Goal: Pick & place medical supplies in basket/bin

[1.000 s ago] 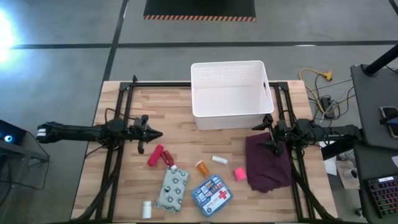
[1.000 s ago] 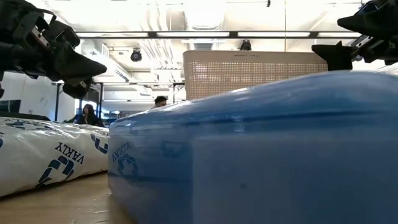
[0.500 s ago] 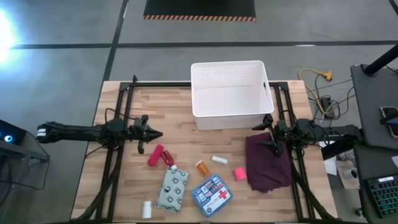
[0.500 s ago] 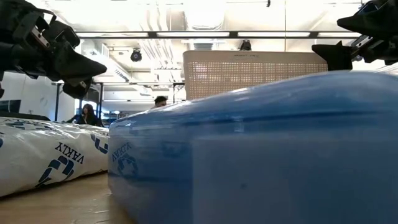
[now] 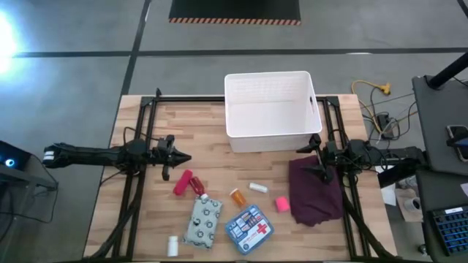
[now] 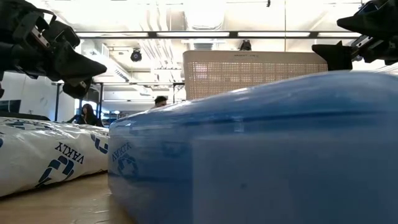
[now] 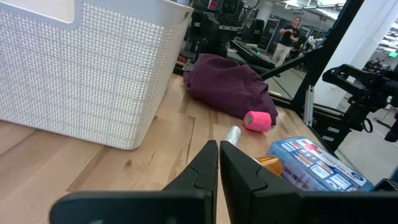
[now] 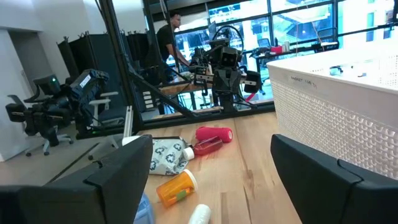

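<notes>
**A:** What should the robot do first?

**B:** I think it should pick the thing nearest a gripper. The left gripper (image 5: pixel 178 157) sits at the middle left of the high view. Its fingers are pressed together and hold nothing. The red tube (image 5: pixel 183 182) lies just below it, so it must open wide, come down straight and squeeze the tube's middle.

**A:** And the other one?

**B:** The right gripper (image 5: pixel 311 157) waits at the middle right, over the cloth (image 5: pixel 315 192). Its fingers are spread wide and hold nothing.

**A:** Where does everything go?

**B:** In the bin (image 5: pixel 269 111), at the top middle. Nothing shows in it yet. The box (image 5: pixel 248 228), pouch (image 5: pixel 203 222), pill bottle (image 5: pixel 238 196) and pink block (image 5: pixel 281 204) lie lower down, between both grippers.
</notes>
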`<act>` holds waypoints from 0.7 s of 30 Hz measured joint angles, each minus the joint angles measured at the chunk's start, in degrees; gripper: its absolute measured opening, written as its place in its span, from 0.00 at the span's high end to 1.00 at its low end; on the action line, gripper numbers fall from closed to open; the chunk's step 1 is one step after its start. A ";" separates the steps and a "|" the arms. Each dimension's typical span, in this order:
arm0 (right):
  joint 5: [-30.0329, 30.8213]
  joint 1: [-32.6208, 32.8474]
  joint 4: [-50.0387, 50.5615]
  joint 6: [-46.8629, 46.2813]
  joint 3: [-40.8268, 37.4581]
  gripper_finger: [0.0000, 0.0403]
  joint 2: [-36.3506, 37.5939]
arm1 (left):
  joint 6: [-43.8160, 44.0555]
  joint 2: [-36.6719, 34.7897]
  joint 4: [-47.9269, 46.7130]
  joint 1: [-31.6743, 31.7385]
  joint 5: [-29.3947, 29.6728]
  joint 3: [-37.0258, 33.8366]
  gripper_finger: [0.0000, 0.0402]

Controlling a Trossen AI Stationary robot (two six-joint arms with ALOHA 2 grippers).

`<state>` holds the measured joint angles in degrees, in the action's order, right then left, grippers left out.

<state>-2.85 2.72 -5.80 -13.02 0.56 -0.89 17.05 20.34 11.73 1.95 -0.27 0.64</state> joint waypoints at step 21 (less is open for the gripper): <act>-0.02 0.00 0.01 -0.02 -0.02 0.20 -0.01 | -0.01 0.00 0.02 -0.02 0.00 0.01 1.00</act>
<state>-2.87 2.72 -5.80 -13.03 0.54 -0.90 17.04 20.34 11.75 1.93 -0.27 0.64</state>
